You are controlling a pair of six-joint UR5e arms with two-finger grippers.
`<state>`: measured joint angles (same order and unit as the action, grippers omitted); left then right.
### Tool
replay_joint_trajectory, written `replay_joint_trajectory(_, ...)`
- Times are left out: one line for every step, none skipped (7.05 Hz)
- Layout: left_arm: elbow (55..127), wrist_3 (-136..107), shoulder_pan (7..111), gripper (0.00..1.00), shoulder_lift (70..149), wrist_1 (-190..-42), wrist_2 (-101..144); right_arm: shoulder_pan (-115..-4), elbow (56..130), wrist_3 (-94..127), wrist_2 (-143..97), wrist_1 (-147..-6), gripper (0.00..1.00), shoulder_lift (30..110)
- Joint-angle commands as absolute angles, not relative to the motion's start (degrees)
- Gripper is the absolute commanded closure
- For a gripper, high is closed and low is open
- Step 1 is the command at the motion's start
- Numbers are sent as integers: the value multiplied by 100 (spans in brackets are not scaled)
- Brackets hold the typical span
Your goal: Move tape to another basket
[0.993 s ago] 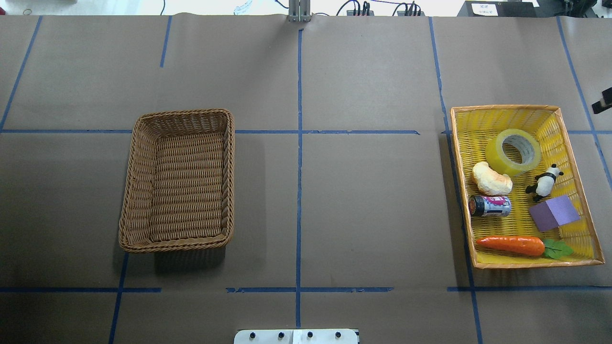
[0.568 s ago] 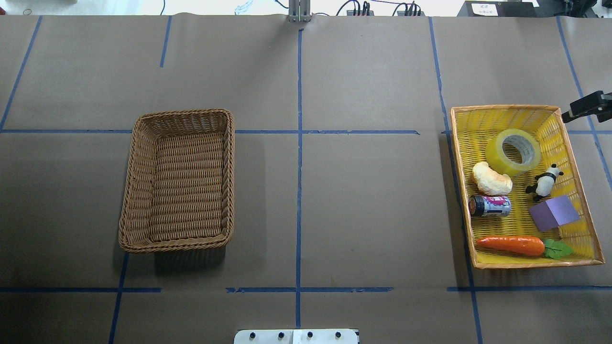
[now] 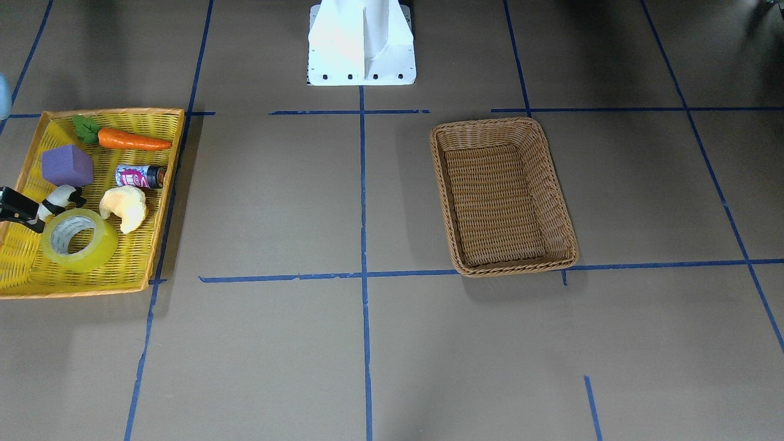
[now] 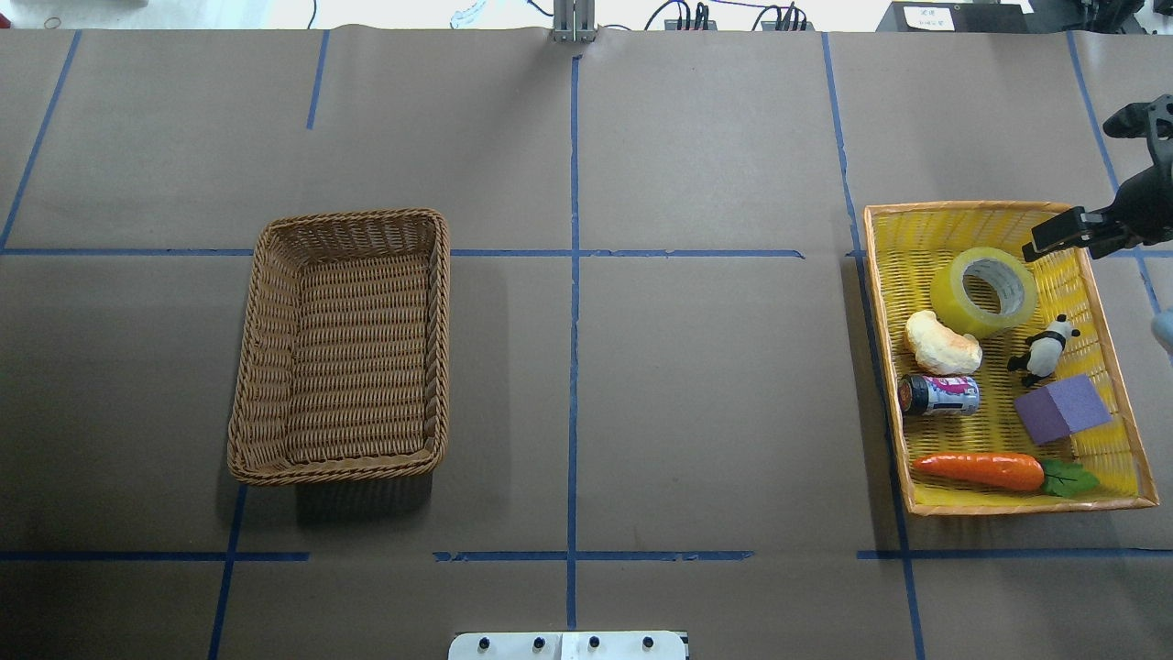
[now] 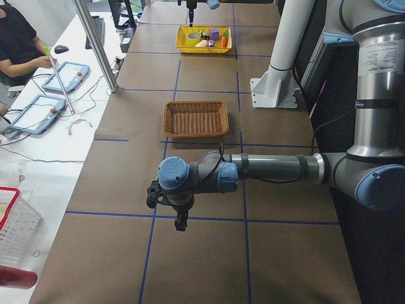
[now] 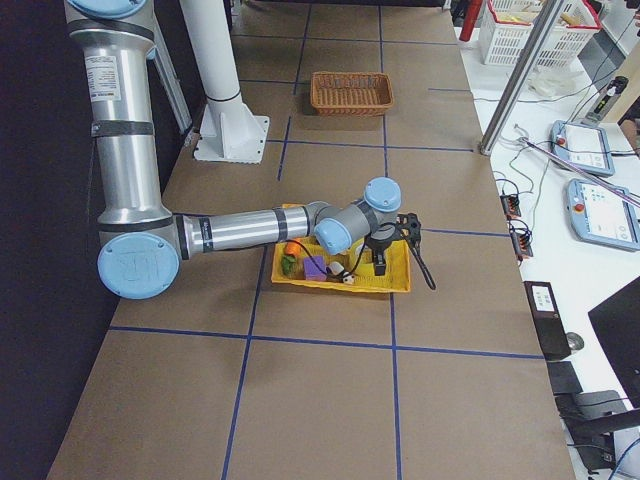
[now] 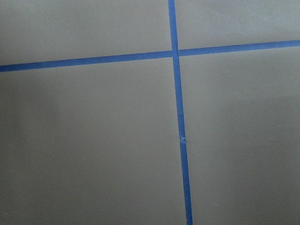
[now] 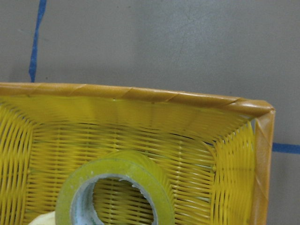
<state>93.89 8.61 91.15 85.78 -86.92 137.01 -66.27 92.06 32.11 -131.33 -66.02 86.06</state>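
Observation:
The tape [image 4: 948, 299], a yellow-green roll with a grey core, lies in the far end of the yellow tray [image 4: 967, 207]. It also shows in the front view [image 3: 92, 257] and the right wrist view [image 8: 117, 168]. The brown wicker basket [image 4: 442, 348] stands on the robot's left side with nothing in it, as the front view [image 3: 484, 124] also shows. My right gripper [image 4: 1040, 244] hovers above the tray's far right corner, just right of the tape; I cannot tell whether it is open. My left gripper [image 5: 180, 223] hangs over bare table far from both; its state is unclear.
The yellow tray also holds a bread piece [image 4: 942, 344], a panda figure [image 4: 1040, 353], a small can [image 4: 939, 395], a purple block [image 4: 1063, 410] and a carrot [image 4: 981, 470]. The white robot base [image 3: 361, 43] stands at the table's near middle. Blue tape lines cross the brown table cover.
My right gripper has come in from the view's right edge and moved left, over the tray's far right corner, closer to the tape. Nothing else has moved.

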Motion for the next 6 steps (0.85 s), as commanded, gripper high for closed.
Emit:
replay_joint_trajectory(9378,861,9123,0,8578,-8692,13702,-6381,8897,3217,-12930,-6601,0,8422)
replay_joint_trajectory(9387,861,9114,0,8578,-8692,13702,-6311,8712,3208,-12929,-6592,0,8376)
replay_joint_trajectory(9395,861,9123,0,8578,-8692,13702,-6250,8588,3208,-12920,-6566,0,8341)
replay_joint_trajectory(9404,861,9123,0,8578,-8692,13702,-6223,8500,3208,-12929,-6574,0,8306)
replay_joint_trajectory(9422,853,9114,0,8578,-8692,13702,-6205,8473,3217,-12929,-6574,0,8306)
replay_joint_trajectory(9439,853,9114,0,8578,-8692,13702,-6196,8420,3217,-12929,-6574,0,8306)
